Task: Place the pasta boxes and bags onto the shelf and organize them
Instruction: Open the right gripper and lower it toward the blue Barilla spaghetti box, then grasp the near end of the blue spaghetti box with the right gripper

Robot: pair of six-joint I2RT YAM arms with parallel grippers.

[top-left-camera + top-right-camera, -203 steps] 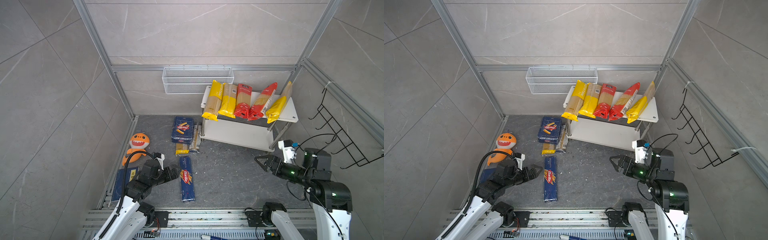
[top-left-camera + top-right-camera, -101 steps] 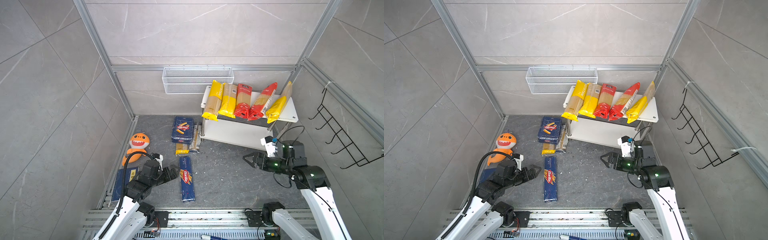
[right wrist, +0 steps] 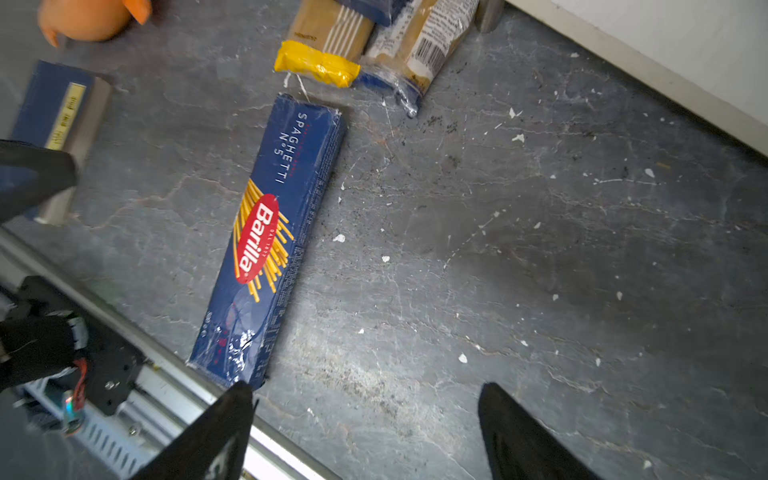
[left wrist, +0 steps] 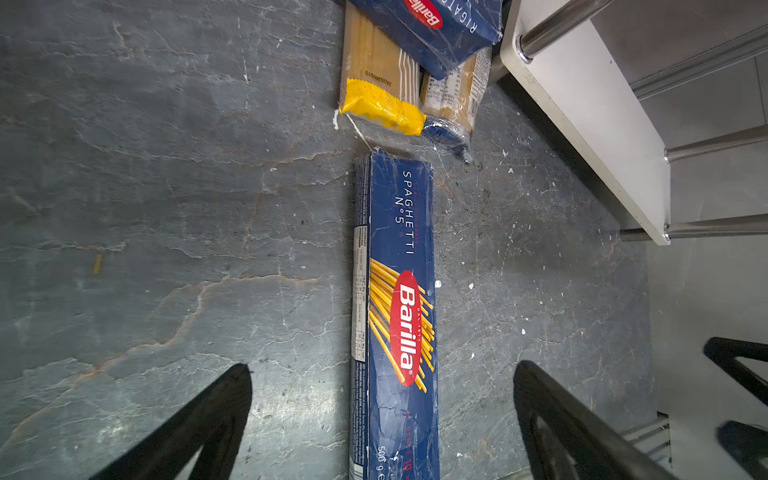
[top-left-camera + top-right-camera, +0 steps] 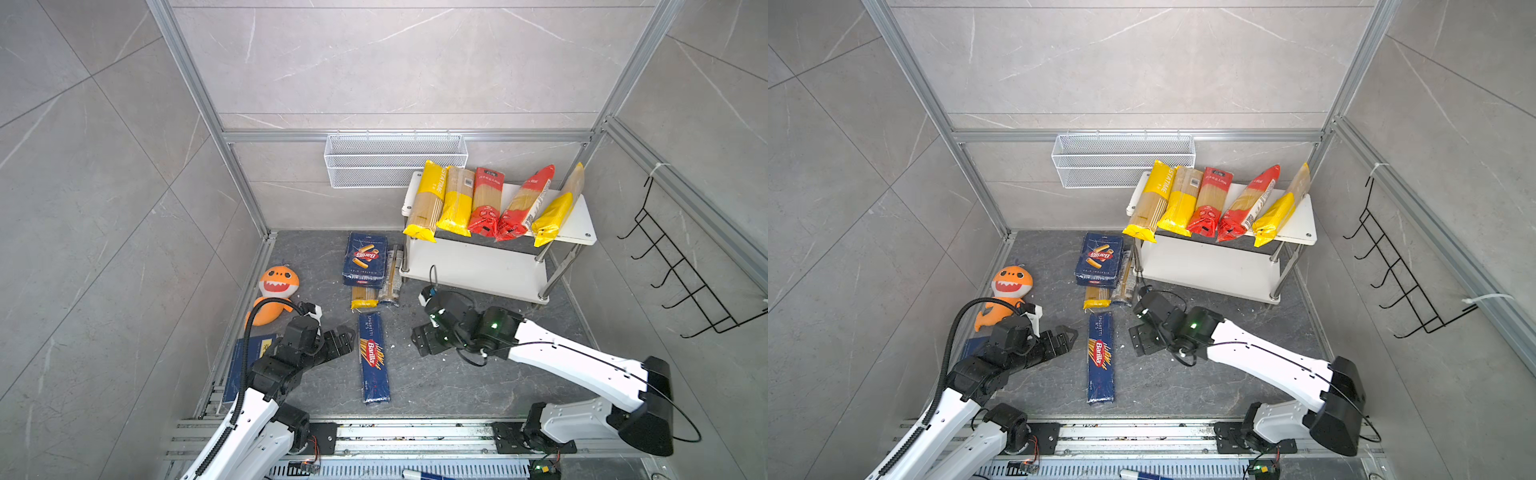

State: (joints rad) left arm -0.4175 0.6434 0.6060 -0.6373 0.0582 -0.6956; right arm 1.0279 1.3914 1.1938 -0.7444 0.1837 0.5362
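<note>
Pasta boxes and two bags are left on the table (image 5: 457, 386), so the job is judged partly done. Nearest the robot, the long narrow box (image 5: 374, 357) lies flat, label up, one end towards the rail. The left arm (image 5: 274, 370) is held just beside the box; the left jaws are spread wide and empty, and in the left wrist view the box (image 4: 395, 311) is seen lying between and beyond them. The right arm (image 5: 561, 361) is reached in from the opposite side; the right jaws are also parted, with nothing grasped, above bare table a little apart from the box.

Further back, the wider box (image 5: 365, 259) is seen resting on a yellow-ended bag (image 5: 364, 298) and a clear printed bag (image 5: 392, 274), close against the shelf (image 5: 478, 270). Five bags (image 5: 484, 203) are laid side by side on the upper tier, their near ends hanging over the edge; the lower tier is bare.

The step in hand is judged to be the approach to the long box. Next, one pair of jaws would need to be centred across its narrow width, lowered, closed and lifted. The lower tier looks the likely place. The wider box would have to be removed before the bags beneath it can be taken.
</note>
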